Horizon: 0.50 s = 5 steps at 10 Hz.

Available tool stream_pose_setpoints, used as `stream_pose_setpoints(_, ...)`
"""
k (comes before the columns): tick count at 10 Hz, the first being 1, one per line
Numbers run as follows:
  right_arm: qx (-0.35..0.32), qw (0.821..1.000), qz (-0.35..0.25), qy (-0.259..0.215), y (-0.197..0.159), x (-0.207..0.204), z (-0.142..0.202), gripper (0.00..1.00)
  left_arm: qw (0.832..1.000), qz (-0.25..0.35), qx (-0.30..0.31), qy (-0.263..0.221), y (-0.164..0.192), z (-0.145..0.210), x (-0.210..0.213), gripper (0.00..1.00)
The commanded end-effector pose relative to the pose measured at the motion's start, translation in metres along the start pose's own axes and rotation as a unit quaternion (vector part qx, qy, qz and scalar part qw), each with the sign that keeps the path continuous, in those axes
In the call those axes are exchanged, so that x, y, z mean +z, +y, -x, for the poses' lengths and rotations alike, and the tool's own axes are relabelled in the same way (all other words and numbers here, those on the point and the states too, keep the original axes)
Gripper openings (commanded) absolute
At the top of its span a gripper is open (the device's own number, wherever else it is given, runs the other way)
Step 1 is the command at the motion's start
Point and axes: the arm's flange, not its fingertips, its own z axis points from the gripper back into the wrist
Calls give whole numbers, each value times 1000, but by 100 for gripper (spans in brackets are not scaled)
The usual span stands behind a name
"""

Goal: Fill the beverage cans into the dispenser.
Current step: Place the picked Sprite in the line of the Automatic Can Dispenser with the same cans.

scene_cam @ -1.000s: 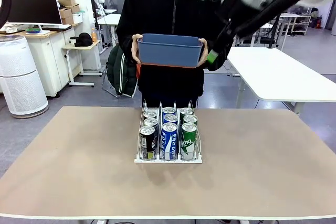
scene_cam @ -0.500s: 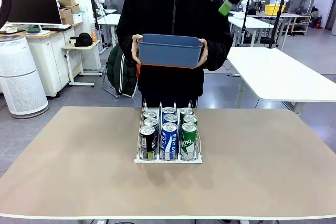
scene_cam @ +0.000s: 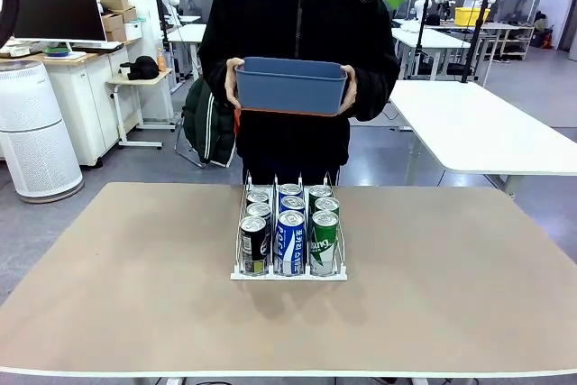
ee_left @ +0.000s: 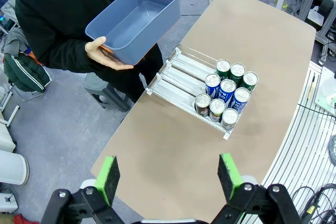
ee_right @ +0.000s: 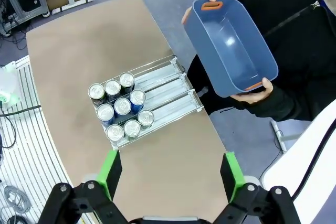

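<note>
The white wire dispenser stands at the table's middle, its three lanes holding several beverage cans: black ones on the left, blue-and-white in the middle, green on the right. The cans crowd the rack's robot-side end; the far part of the lanes is bare. My left gripper hangs open high above the table with nothing in it. My right gripper is also open and empty, high up to the right of the dispenser and cans.
A person stands at the far edge holding an empty blue bin in both hands at chest height. The tan table has free room around the rack. Other tables and an air purifier stand behind.
The right arm has swung up and away from in front of the person to the top right. Left arm, person, bin and cans have stayed put.
</note>
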Motion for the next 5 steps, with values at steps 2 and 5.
stream_pose_setpoints(2,6,1000,2,-3,2,2,1,100,1000,1,0,0,0,2,1,100)
stream_pose_setpoints(5,6,1000,2,-3,2,2,1,100,1000,1,0,0,0,2,1,100)
